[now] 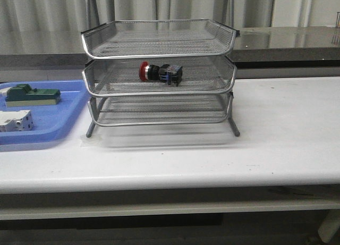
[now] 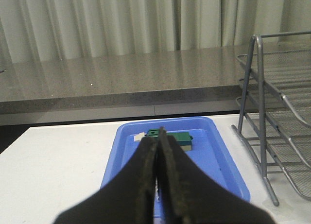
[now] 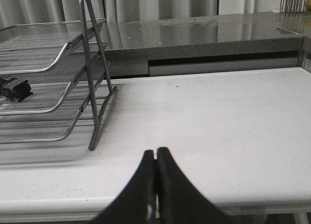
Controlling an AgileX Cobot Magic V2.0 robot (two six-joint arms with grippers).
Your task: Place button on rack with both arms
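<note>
While both my wrists hung clear of the work, my left gripper [image 2: 158,151] sat with its fingers pressed together on nothing, and my right gripper [image 3: 155,165] was the same — closed tight, empty. Neither arm showed in the front view.

Beyond the left fingertips lay the blue tray [image 2: 223,161], holding the green-and-cream block [image 2: 177,138]; the front view also showed a white breaker block [image 1: 15,120] on it. The rack [image 1: 159,75] stood just beside the tray on the white table [image 1: 287,138]. Ahead of the right fingertips was bare tabletop, the rack's legs off to one side.

The button [image 1: 160,73] lay on its side in the middle tier, red cap toward the tray side, rear block toward the other. It rested on the mesh, nothing touching it — by my reading, the placing looked done.

Handling notes, judged only: small, rigid, likely light. The round cap and barrel would roll or slip between pads; the squared rear block offered flatter faces, so I would have pinched there. The tier above leaves little headroom.
</note>
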